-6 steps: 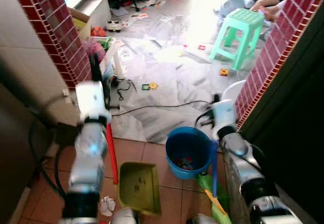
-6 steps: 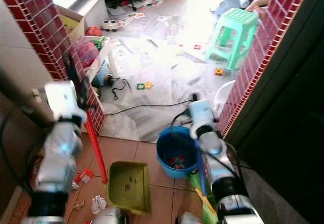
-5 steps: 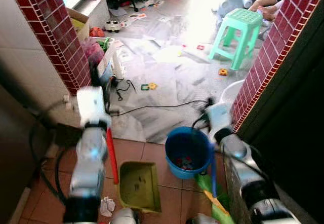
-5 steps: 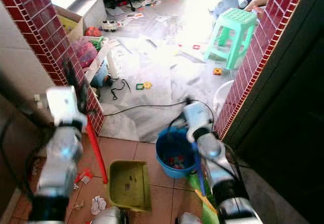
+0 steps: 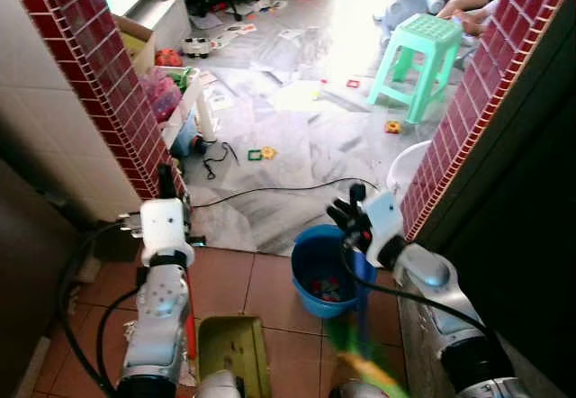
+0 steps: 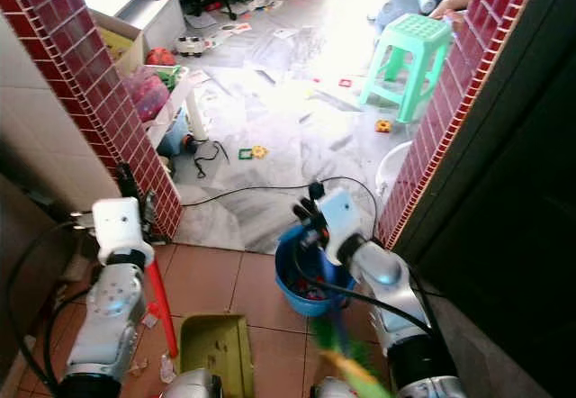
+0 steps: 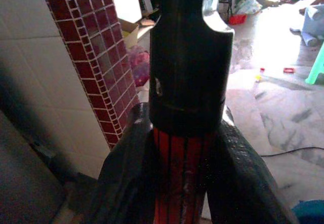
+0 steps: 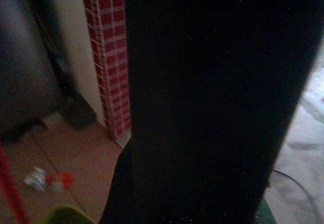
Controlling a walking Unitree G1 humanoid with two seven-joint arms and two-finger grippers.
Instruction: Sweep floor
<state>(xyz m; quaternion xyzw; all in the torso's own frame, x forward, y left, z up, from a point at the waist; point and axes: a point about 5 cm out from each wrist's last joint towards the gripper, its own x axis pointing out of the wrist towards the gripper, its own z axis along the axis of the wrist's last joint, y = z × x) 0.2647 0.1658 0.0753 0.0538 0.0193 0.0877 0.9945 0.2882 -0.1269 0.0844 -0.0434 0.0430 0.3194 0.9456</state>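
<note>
Left wrist view, left tool [image 7: 186, 183] clamped on red dustpan handle [image 7: 179, 178]

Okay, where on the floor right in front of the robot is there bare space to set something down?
Bare brown tiles lie between the red handle and the blue bucket. Grey marble beyond the black cable is bare too. Crowded: the green dustpan and paper scraps.

Lived-in home, toys [image 5: 265, 154] strewn on marble floor [image 5: 297, 119], green plastic stool [image 5: 425, 54]
</note>
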